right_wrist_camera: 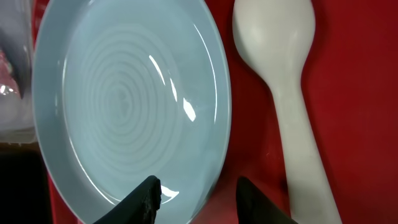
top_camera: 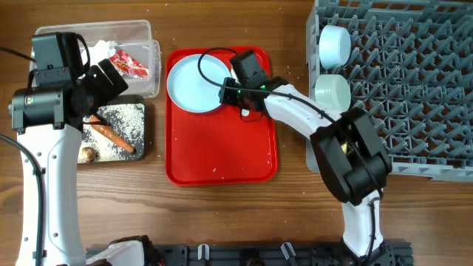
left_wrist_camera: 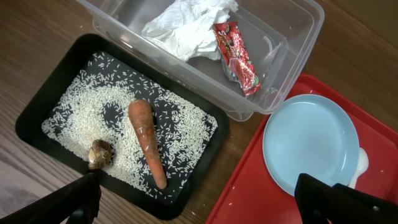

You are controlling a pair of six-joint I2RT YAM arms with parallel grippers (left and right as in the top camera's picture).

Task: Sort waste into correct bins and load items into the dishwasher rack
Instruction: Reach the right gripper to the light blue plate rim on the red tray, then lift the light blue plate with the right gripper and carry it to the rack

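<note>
The white plastic spoon (right_wrist_camera: pixel 292 118) lay on the flat red tray (right_wrist_camera: pixel 360 93) just beside the pale blue round plate (right_wrist_camera: pixel 124 106), bowl pointing away from the right gripper (right_wrist_camera: pixel 198 186), whose jaws stood apart astride the plate's rim. The left gripper (left_wrist_camera: pixel 199 186) gaped wide.

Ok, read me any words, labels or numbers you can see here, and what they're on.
Wrapper in the tub: it has print, but it is too blurred to read.
Nothing else shows any text.
</note>
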